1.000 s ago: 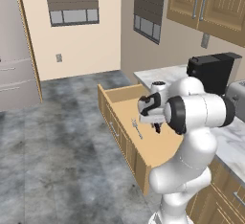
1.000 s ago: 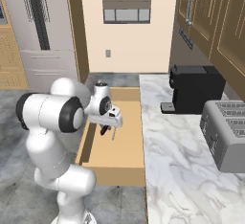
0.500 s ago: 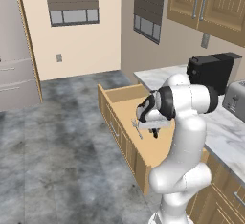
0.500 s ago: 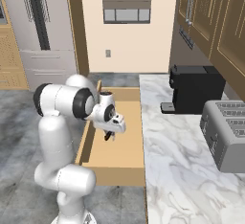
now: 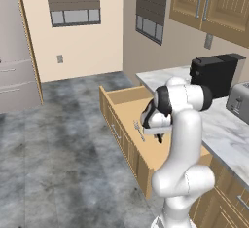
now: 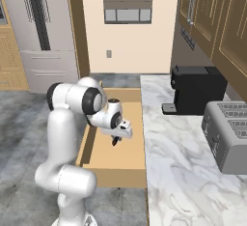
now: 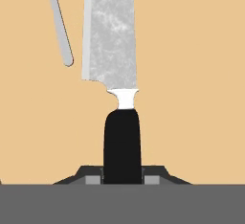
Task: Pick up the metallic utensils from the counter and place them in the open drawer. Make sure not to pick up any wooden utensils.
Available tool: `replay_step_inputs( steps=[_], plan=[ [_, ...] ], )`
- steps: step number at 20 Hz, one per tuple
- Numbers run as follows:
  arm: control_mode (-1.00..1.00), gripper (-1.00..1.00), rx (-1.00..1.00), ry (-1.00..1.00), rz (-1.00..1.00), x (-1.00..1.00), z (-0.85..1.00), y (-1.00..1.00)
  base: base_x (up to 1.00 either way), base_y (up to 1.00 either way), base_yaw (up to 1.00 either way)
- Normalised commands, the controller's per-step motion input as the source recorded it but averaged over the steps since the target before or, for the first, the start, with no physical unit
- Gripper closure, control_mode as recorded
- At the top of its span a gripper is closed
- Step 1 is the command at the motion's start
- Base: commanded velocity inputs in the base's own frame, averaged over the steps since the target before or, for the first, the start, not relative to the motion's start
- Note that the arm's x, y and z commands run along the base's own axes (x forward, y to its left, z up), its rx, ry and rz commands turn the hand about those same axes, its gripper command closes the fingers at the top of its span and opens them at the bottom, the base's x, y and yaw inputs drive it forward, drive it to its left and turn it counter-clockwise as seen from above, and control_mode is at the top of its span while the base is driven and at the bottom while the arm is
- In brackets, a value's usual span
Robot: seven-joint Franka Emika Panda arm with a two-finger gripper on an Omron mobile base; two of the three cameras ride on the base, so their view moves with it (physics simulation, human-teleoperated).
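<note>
The hand (image 7: pixel 122 177) is closed down narrow on the black handle of a knife (image 7: pixel 115 50), the black-handled one of the 2 metallic utensils, whose broad silvery blade runs straight out ahead of the fingertips in the hand view. Over the last second the arm has moved the hand only slightly, already low over the open drawer (image 5: pixel 121 97), and the knife now hangs just above the pale drawer floor; whether the blade tip is touching the wood I cannot tell. Just beyond the hand and a little to its left, the slim all-silver fork (image 7: pixel 60 24) lies flat on the drawer floor, apart from the blade, which reads as 1 utensil already delivered and the 2nd about to join it. In the left base view the hand (image 5: pixel 158 135) sits over the middle of the drawer with the fork (image 5: pixel 139 131) beside it; in the right base view the hand (image 6: pixel 116 140) hangs over the tan interior of the open drawer (image 6: pixel 96 163). My judgement is that the carry is finished and the release is the step in hand: opening the fingers here should drop the knife beside the fork without striking it. Farther off, past the drawer, the marbled counter (image 6: pixel 173 172) carries a black appliance (image 6: pixel 195 89) and a toaster (image 6: pixel 226 135).
</note>
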Motion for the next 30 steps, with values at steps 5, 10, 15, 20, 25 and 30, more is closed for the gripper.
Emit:
replay_step_inputs(
  steps=[5, 10, 15, 20, 25, 30],
  plan=[
    [-1.0, 1.0, 0.0, 0.0, 0.03, 0.45, -0.47, 0.0, 0.0, 0.0, 0.0],
    [-1.0, 1.0, 0.0, 0.0, 0.01, 0.47, -0.49, -0.07, 0.0, 0.0, 0.0],
    [-1.0, 1.0, 0.01, 0.0, 0.02, 0.37, -0.46, -0.13, 0.0, 0.0, 0.0],
    [-1.0, 1.0, 0.03, 0.0, 0.01, 0.15, -0.24, -0.02, 0.0, 0.0, 0.0],
    [-1.0, -1.0, 0.0, 0.01, 0.0, 0.0, -0.02, 0.01, 0.0, 0.0, 0.0],
    [-1.0, -1.0, -0.04, 0.0, -0.03, -0.02, 0.16, 0.0, 0.0, 0.0, 0.0]
  ],
)
